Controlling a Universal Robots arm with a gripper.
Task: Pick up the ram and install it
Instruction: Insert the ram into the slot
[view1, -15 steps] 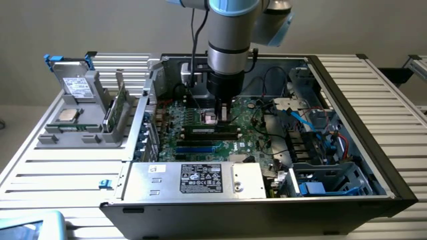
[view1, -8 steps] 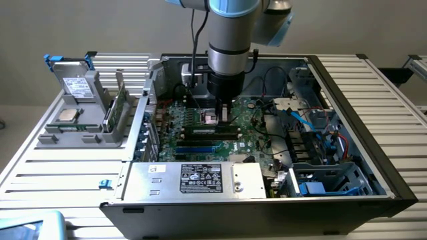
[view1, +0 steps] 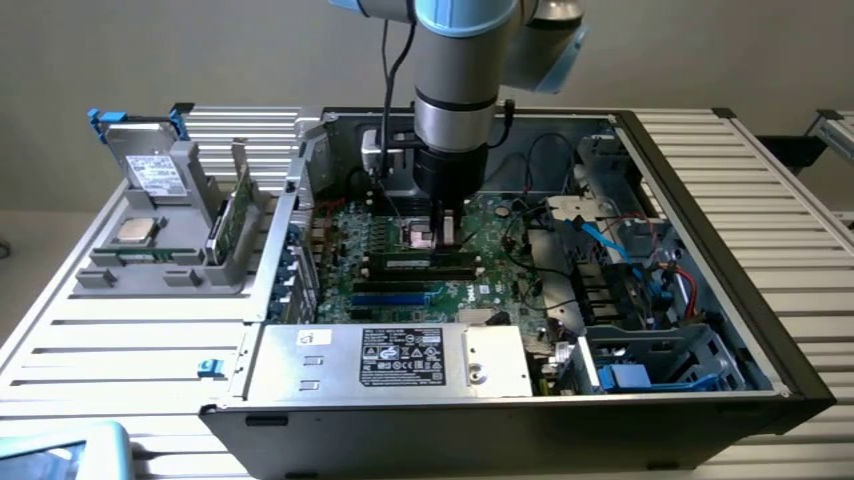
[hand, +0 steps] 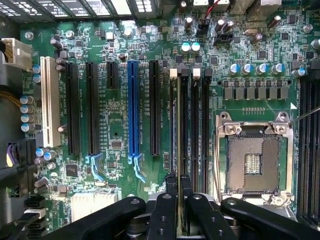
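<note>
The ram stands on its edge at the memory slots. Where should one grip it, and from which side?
Grip the middle of its top long edge, coming straight down from above, one pad on each flat face. The ram is thin and upright, with memory slots close beside it, so only that edge is free. The tool pinches it so.
</note>
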